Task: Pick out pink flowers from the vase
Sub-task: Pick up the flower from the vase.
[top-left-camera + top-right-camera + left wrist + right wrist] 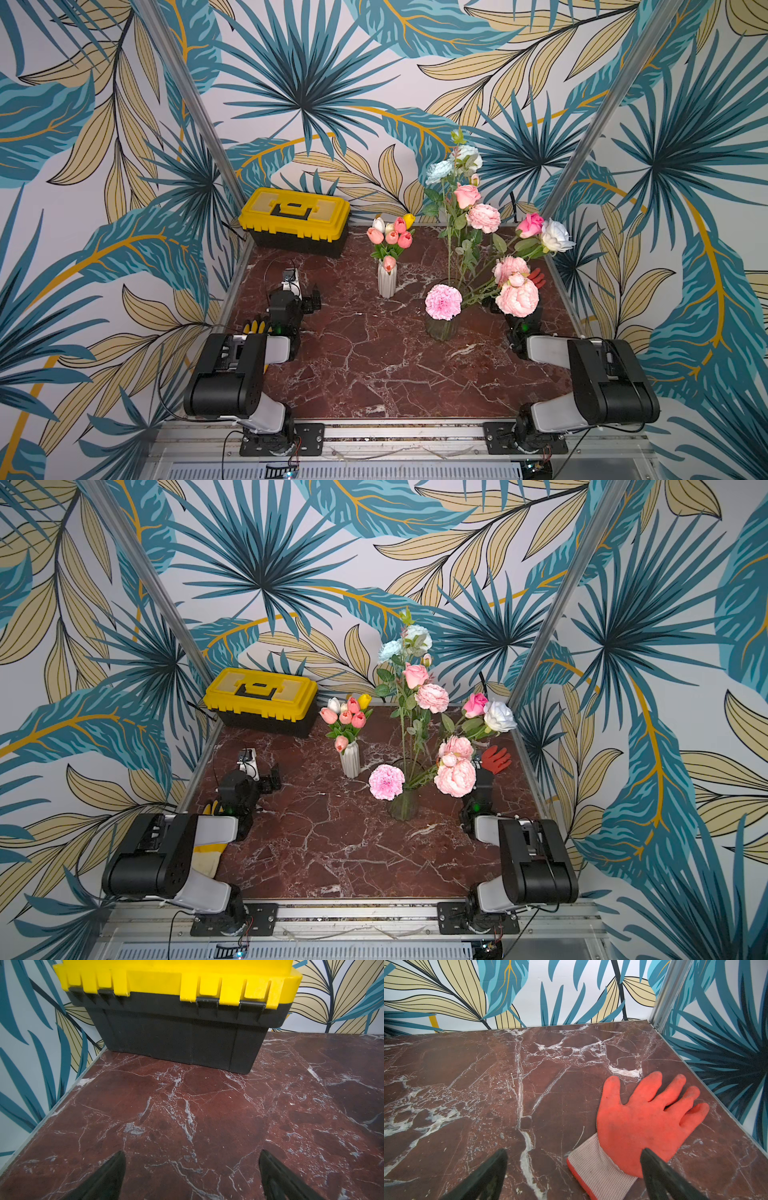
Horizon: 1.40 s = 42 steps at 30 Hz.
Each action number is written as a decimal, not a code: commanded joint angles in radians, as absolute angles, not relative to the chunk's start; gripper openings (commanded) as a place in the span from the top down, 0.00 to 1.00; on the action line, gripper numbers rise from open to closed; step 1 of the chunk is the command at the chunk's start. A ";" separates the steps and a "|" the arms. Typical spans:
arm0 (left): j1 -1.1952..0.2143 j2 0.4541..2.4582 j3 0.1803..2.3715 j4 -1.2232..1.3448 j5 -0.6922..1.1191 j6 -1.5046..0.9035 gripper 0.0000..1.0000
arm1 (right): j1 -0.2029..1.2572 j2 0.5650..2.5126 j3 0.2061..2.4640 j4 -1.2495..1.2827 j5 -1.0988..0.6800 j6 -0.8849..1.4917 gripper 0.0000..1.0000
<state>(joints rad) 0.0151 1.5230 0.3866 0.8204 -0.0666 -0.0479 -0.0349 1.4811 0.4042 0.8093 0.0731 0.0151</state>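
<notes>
My left tool [192,1156] and right tool [574,1152] hover spread wide, holding nothing, over the table [187,1105], probably parked clear of the blooms. In a top view, pink flowers [443,302] stand in a glass vase [441,330], right of centre.

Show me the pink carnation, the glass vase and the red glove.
pink carnation [443,302]: top view, middle of the bloom.
glass vase [442,331]: top view, front wall below the bloom.
red glove [639,1120]: right wrist view, the palm.
</notes>
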 commanded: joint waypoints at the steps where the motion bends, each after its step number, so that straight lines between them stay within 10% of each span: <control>1: 0.025 1.518 0.413 0.819 -0.064 -0.034 0.00 | -0.041 1.473 0.408 0.793 0.064 0.016 0.00; 16: 0.023 1.486 0.405 0.819 -0.038 -0.020 0.01 | -0.041 1.428 0.390 0.821 0.145 0.036 0.01; 30: -0.273 0.996 0.358 0.599 -0.169 0.001 0.01 | -0.040 0.645 0.413 0.014 0.155 0.171 0.00; 42: -0.578 0.602 0.377 0.170 0.001 -0.140 0.00 | -0.018 0.102 0.399 -0.401 -0.276 0.396 0.01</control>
<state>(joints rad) -0.5320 0.6601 0.3710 0.3500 -0.0910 -0.0845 -0.0330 0.1558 0.4080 -0.2844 -0.1051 0.3031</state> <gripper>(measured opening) 0.995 0.994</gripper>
